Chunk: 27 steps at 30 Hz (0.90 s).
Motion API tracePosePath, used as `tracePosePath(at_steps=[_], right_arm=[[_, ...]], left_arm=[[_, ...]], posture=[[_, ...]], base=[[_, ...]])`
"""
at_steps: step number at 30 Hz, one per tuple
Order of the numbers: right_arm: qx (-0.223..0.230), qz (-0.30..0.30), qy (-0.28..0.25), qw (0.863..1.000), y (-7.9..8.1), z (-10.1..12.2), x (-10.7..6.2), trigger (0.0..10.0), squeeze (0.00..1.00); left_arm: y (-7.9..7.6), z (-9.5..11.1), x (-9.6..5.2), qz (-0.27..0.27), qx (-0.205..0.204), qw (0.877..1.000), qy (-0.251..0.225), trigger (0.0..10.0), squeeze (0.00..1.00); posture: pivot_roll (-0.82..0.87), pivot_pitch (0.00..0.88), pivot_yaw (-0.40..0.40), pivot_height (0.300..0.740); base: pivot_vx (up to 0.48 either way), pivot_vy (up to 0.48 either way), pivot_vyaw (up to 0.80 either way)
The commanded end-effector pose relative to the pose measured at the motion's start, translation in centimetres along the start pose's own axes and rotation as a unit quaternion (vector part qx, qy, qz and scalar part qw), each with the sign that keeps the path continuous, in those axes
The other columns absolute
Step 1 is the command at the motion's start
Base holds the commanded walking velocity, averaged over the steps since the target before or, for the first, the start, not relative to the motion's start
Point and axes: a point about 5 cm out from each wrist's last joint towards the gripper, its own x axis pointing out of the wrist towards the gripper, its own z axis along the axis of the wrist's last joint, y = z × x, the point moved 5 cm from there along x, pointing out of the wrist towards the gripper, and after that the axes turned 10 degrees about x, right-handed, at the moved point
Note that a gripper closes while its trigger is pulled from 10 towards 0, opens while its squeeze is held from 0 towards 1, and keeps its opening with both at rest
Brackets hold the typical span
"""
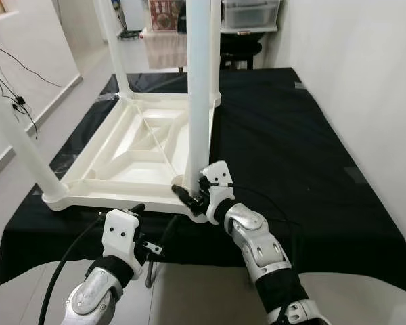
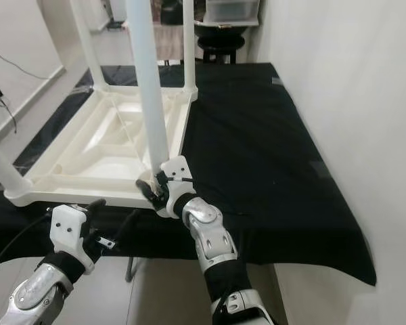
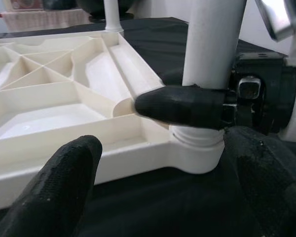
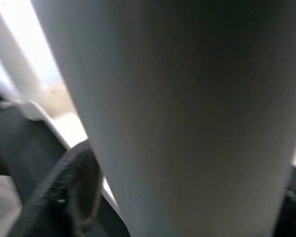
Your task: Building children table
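At lower left my left gripper (image 1: 141,215) hovers just short of the near rim of the upturned white children's table (image 1: 132,152) on the black-covered tabletop (image 1: 298,149), fingers spread wide. Centre frame, my right gripper (image 1: 187,193), forearm angled up from lower right, is open around the base of the near table leg (image 1: 199,88).
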Motion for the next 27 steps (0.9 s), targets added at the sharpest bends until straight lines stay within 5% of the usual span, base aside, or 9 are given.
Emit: tracePosePath(at_steps=[1, 2, 3, 5, 6, 10, 17, 18, 27], right_arm=[[0.012, 0.067, -0.009, 0.998, 1.5, 1.4, 0.9, 10.0, 1.00], [-0.009, 0.101, -0.013, 0.995, 1.4, 2.3, 1.0, 10.0, 1.00], [-0.027, 0.141, -0.012, 0.990, 1.0, 3.3, 0.9, 10.0, 0.47], [-0.038, 0.165, -0.010, 0.986, 0.8, 4.0, 0.8, 10.0, 0.47], [-0.032, 0.173, -0.005, 0.984, 0.0, 4.7, 0.8, 10.0, 0.00], [-0.032, 0.201, 0.004, 0.979, -0.2, 5.4, 0.5, 10.0, 0.00], [-0.046, 0.328, 0.077, 0.940, 0.6, 5.4, -0.8, 10.0, 0.00], [-0.044, 0.331, 0.079, 0.939, 0.6, 5.4, -0.7, 0.0, 0.00], [-0.040, 0.331, 0.078, 0.940, 0.3, 5.2, -0.6, 0.0, 0.00]], left_arm=[[-0.1, -0.6, -0.1, -0.004, -0.007, 1.000, 0.013, 10.0, 0.00], [-0.2, -0.7, -0.1, -0.005, -0.008, 1.000, 0.013, 10.0, 0.00], [-0.2, -0.7, 0.0, -0.006, -0.009, 1.000, 0.013, 10.0, 0.00], [-0.3, -0.7, 0.0, -0.006, -0.010, 1.000, 0.013, 10.0, 0.00], [-0.3, -0.8, 0.1, -0.006, -0.011, 1.000, 0.013, 10.0, 0.00], [-0.4, -0.8, 0.1, -0.006, -0.012, 1.000, 0.013, 10.0, 0.00], [-0.6, -1.0, 0.2, -0.007, -0.015, 1.000, 0.013, 10.0, 0.00], [-0.7, -1.0, 0.2, -0.007, -0.015, 1.000, 0.013, 10.0, 0.00], [-0.9, -1.0, 0.2, -0.009, -0.017, 1.000, 0.013, 10.0, 0.00]], posture=[[0.01, 0.067, 0.021, 0.740], [0.01, 0.060, 0.017, 0.740], [0.01, 0.058, 0.014, 0.740], [0.01, 0.057, 0.014, 0.740], [0.01, 0.053, 0.011, 0.740], [0.01, 0.047, 0.008, 0.740], [0.02, 0.036, 0.002, 0.740], [0.02, 0.036, 0.001, 0.740], [0.02, 0.034, 0.000, 0.740]], base=[[0.000, 0.000, 0.00], [0.000, 0.000, 0.00], [0.000, 0.000, 0.00], [0.000, 0.000, 0.00], [0.000, 0.000, 0.00], [0.000, 0.000, 0.00], [0.000, 0.000, 0.00], [0.000, 0.000, 0.00], [0.000, 0.000, 0.00]])
